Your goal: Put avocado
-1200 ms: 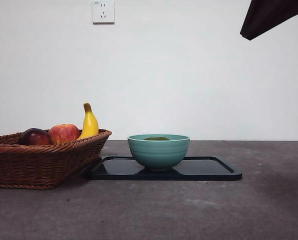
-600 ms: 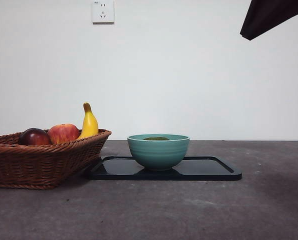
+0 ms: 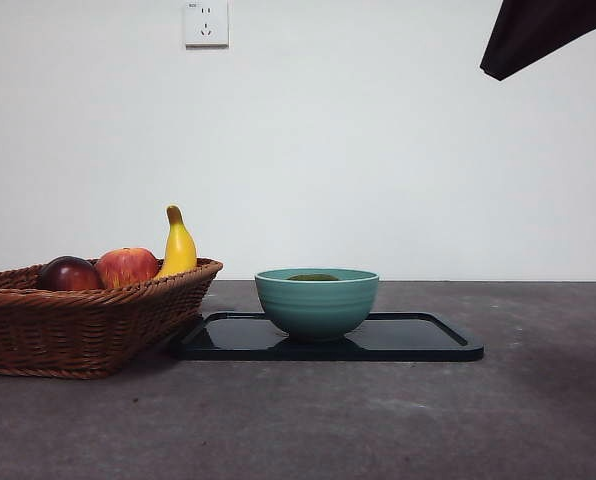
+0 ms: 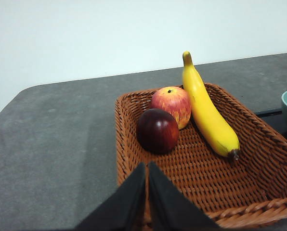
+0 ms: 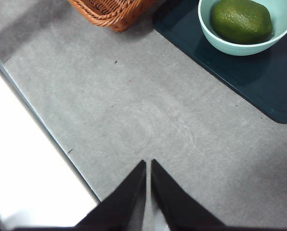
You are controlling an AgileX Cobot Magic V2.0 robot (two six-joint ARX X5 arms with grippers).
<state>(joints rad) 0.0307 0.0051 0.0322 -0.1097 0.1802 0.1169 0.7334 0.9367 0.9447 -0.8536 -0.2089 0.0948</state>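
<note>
Avocado (image 5: pixel 241 20) lies in teal bowl (image 3: pixel 317 302) on dark tray (image 3: pixel 418 340), frame centre | placing looks done; next move likely none | left gripper (image 4: pixel 147 168) and right gripper (image 5: pixel 148 164) closed, empty | front view shows only the fruit's top above the rim.

The bowl (image 3: pixel 317 302) stands on the tray (image 3: pixel 418 340), about the middle of its length, and the avocado (image 5: pixel 241 20) lies inside the bowl. The basket (image 3: pixel 78 325) sits just beside the tray, to the left of the bowl in the front view. In the basket, the apple (image 4: pixel 171 105) lies between the plum (image 4: pixel 157 131) and the banana (image 4: pixel 208 112), touching both.
</note>
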